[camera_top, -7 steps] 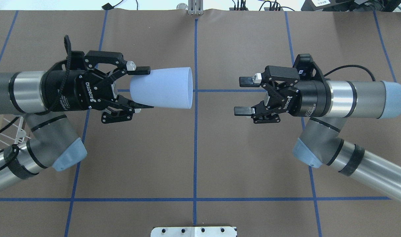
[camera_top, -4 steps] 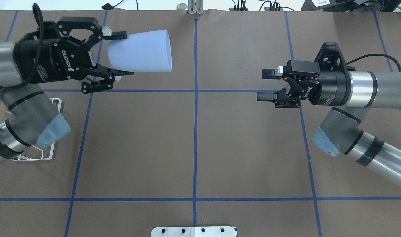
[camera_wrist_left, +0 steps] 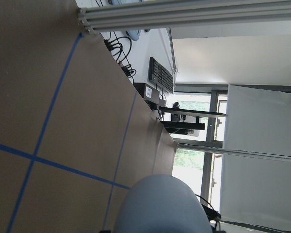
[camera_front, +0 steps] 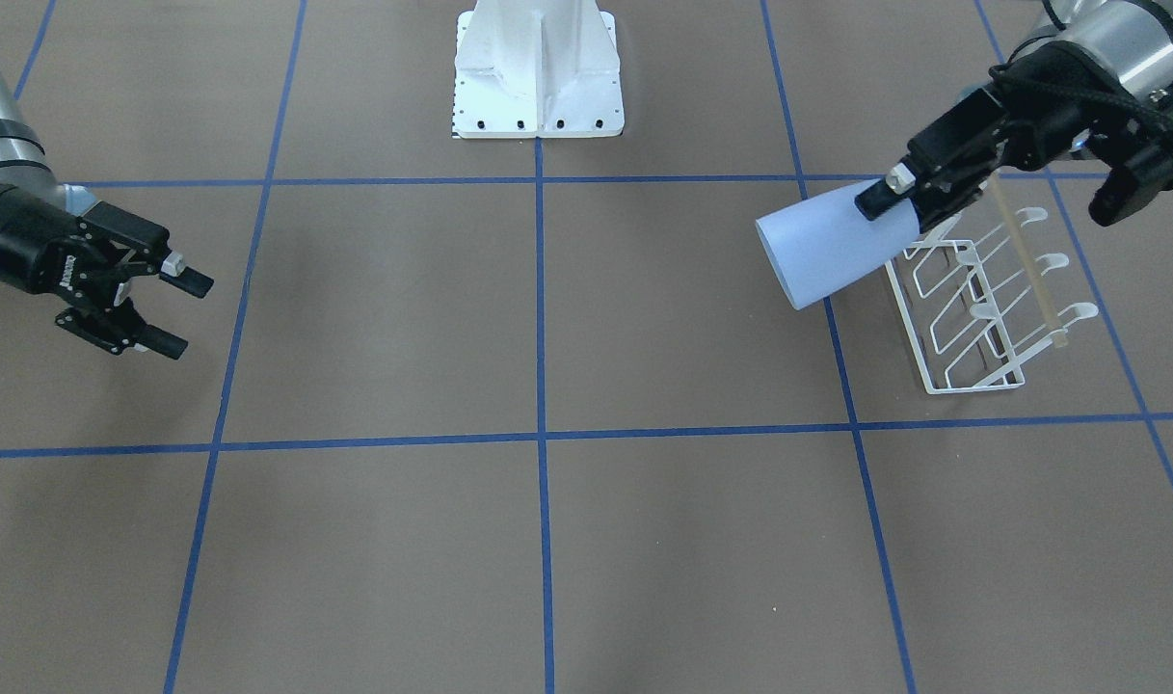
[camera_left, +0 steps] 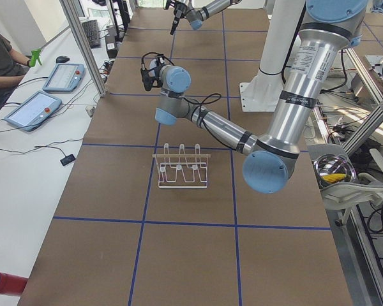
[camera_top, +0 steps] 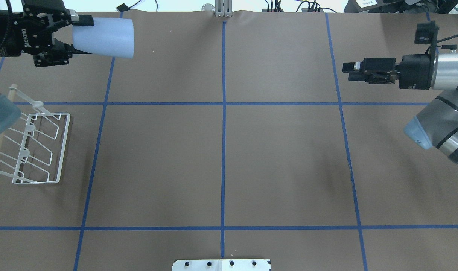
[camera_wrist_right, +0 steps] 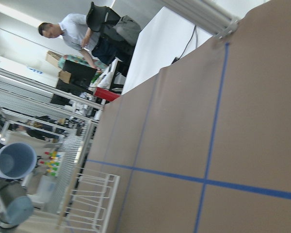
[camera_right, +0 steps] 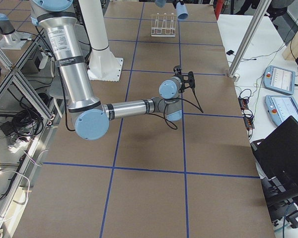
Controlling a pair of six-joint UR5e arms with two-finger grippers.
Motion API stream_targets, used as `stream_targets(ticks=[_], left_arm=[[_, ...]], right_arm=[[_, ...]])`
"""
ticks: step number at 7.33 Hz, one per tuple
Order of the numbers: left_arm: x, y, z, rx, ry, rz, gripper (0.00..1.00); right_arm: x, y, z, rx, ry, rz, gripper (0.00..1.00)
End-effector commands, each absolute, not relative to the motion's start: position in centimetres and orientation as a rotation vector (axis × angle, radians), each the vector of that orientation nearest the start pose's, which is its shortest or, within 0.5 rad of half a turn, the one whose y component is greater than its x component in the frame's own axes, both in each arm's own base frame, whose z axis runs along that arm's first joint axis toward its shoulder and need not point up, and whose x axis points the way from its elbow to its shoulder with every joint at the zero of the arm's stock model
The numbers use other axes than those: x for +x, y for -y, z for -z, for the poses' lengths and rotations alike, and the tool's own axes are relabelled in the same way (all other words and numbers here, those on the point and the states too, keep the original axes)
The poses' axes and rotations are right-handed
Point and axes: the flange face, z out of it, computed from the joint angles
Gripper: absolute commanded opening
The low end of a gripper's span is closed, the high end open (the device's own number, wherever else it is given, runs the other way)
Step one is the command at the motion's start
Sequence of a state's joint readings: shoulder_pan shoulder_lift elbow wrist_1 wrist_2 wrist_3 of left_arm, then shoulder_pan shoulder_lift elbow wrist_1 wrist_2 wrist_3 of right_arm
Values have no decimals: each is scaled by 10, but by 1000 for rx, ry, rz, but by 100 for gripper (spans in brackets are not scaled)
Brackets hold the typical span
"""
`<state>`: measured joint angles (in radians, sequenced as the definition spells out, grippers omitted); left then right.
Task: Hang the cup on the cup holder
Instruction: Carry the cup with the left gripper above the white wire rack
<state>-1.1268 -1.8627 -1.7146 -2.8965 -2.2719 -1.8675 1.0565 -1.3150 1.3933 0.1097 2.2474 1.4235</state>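
My left gripper (camera_top: 82, 36) is shut on the narrow base end of the light blue cup (camera_top: 102, 37). It holds the cup on its side in the air, mouth toward the table's middle. In the front view the cup (camera_front: 827, 251) hangs beside the robot-side end of the white wire cup holder (camera_front: 981, 308), apart from its prongs, with the left gripper (camera_front: 899, 198) on it. The cup holder (camera_top: 37, 146) stands on the table's left side, empty. My right gripper (camera_front: 183, 313) is open and empty, far off on the right (camera_top: 350, 72).
The white robot base plate (camera_front: 538, 72) sits at the table's middle near edge. Blue tape lines cross the brown table (camera_top: 221, 162). A person sits at tablets beyond the far edge in the exterior left view (camera_left: 3, 57).
My left gripper has carried the cup from the table's middle to the far left, uncovering the cup holder. My right arm has pulled back to the right and turned its wrist.
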Motion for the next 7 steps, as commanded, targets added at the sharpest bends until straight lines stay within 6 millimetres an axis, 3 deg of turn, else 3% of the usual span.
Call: stream_targets(ticks=[1,3,5,7], left_arm=[[95,543,-322,356,-1457,315,0],[84,545,-322,386,-1316,250,0],[86,532,-353,367,-1168,124,0],[86,517,-345,277,-1084,108,0]], right_arm=[[-170,534,-483,595,1395,-69,100],[-134,554,-508,628,1190,1,100],[-102,573,-531,629,1010,121,100],[-82,584,-550,548,902,168,100]])
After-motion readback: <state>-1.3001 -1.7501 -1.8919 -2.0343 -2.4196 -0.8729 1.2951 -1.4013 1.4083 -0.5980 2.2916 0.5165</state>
